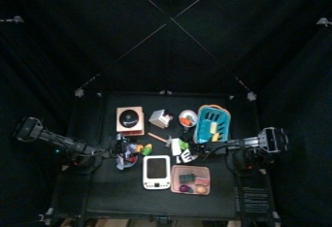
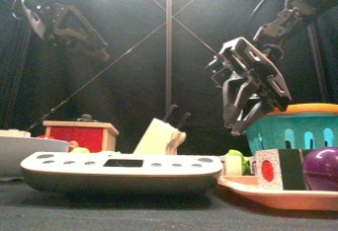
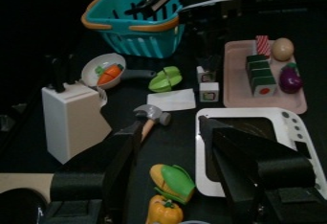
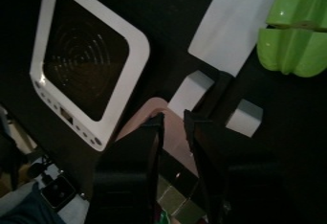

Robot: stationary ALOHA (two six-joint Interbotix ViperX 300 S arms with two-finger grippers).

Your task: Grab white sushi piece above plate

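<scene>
The white sushi piece (image 3: 207,82) lies on the black table just beside the pink plate (image 3: 239,56), near a green pepper (image 3: 166,78). In the right wrist view the white sushi piece (image 4: 192,87) sits just ahead of my right gripper (image 4: 177,121), whose jaws stand apart with nothing held; a second small white block (image 4: 244,117) lies next to it. From the front, the right gripper (image 2: 251,89) hangs above the table, in front of the teal basket (image 2: 306,131). My left gripper (image 3: 179,170) is open over a yellow-green vegetable (image 3: 166,185).
A white toy cooktop lies beside the pink plate (image 1: 192,179). Behind stand a knife block (image 3: 71,123), a small dish with a carrot (image 3: 105,72), a hammer (image 3: 153,116), a white card (image 3: 173,100) and a red box (image 2: 79,133).
</scene>
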